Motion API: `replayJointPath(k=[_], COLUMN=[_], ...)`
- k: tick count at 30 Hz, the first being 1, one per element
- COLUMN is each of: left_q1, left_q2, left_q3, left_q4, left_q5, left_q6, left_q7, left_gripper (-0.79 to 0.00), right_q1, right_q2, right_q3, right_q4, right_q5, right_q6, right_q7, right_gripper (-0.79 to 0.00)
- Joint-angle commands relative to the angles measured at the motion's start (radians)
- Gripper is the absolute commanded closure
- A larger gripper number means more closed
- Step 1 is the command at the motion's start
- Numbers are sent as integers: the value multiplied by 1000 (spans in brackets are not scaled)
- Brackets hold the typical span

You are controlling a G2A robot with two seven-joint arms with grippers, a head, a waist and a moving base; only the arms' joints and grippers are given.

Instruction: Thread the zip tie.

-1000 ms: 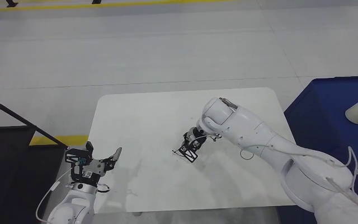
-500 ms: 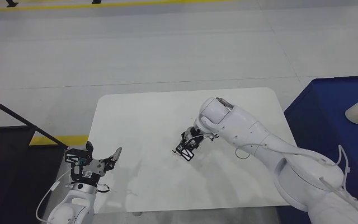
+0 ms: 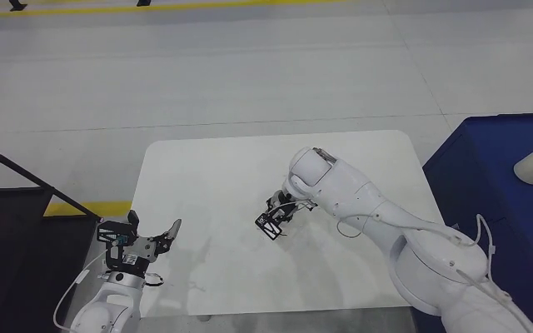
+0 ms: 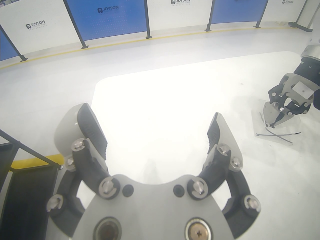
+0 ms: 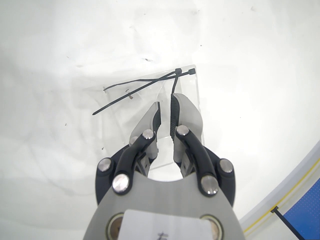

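Right wrist view: you've got a clear, flat, square acrylic plate (image 5: 190,81) lying on the white table (image 3: 208,175). Thin black plastic zip ties (image 5: 160,79) lie crossed on the plate, heads near one corner. Your right gripper (image 5: 165,98) hangs over the plate with its jaws nearly together, a slim gap showing. One tie strand touches a fingertip (image 5: 173,96); you can't tell if it's pinched. Your left gripper (image 4: 150,116) sits well apart from the plate, jaws spread wide and holding nothing. A white label (image 5: 165,226) on the right gripper body has its print cut off, so it's unreadable. White and blue barrier panels (image 4: 180,1) far beyond the plate carry small dark logos.
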Motion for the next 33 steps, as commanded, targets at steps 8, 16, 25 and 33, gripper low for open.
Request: replayJointPath(k=[8,16,25,33], left_q1=[0,0,0,0], left_q2=[0,0,0,0], left_q3=[0,0,0,0], left_q4=[0,0,0,0], left_q5=[0,0,0,0], left_q6=[0,0,0,0], left_q7=[0,0,0,0], left_gripper=[-785,-785,-785,-785], right_q1=[6,12,14,12], right_q2=[-57,-90,-113,-120], right_q3=[0,0,0,0], right_q4=[77,116,135,141], right_q5=[-15,-23,-36,-41], right_q6=[0,0,0,0], right_q7=[0,0,0,0], right_gripper=[-89,-86,-102,-139])
